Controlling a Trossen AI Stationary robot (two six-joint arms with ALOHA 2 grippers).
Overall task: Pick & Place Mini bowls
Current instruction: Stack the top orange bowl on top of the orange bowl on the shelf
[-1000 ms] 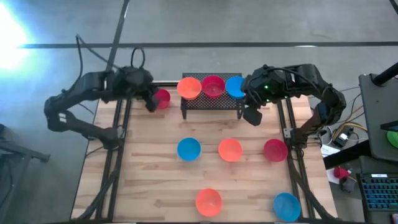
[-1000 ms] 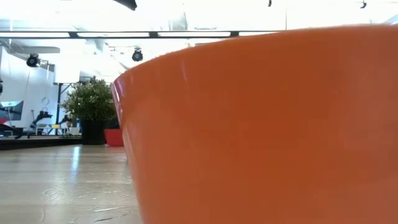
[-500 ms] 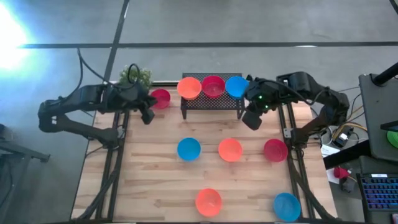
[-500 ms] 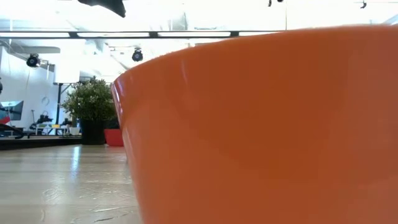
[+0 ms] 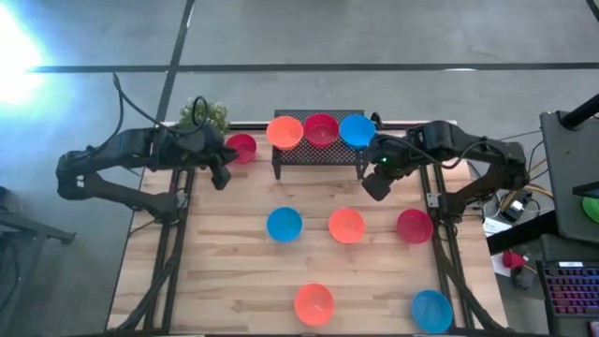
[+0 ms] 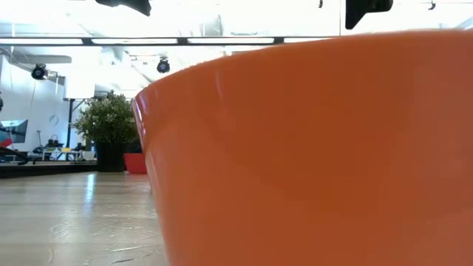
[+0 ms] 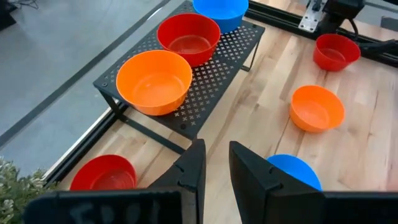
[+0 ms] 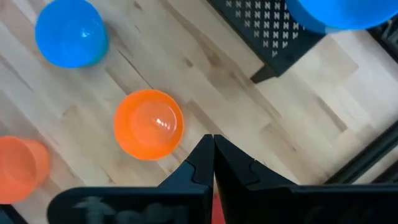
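Right tool (image 5: 373, 185) pressed together, moved toward table centre, left tool (image 5: 223, 175) apart, moved slightly

A wooden table (image 5: 234, 271) is seen, on which a black rack (image 5: 318, 154), a potted plant (image 5: 201, 113) and six bowls are set: two orange (image 5: 346, 226), two blue (image 5: 284, 224), two red (image 5: 414, 226).

Glossy orange round plastic bowl (image 5: 284, 131), crimson red plastic bowl (image 5: 321, 129), blue plastic bowl (image 5: 356, 130), black wire-mesh rack with perforated cross pattern (image 7: 208, 74), pale striped wooden tabletop (image 5: 234, 262), green leafy potted plant (image 5: 204, 114)
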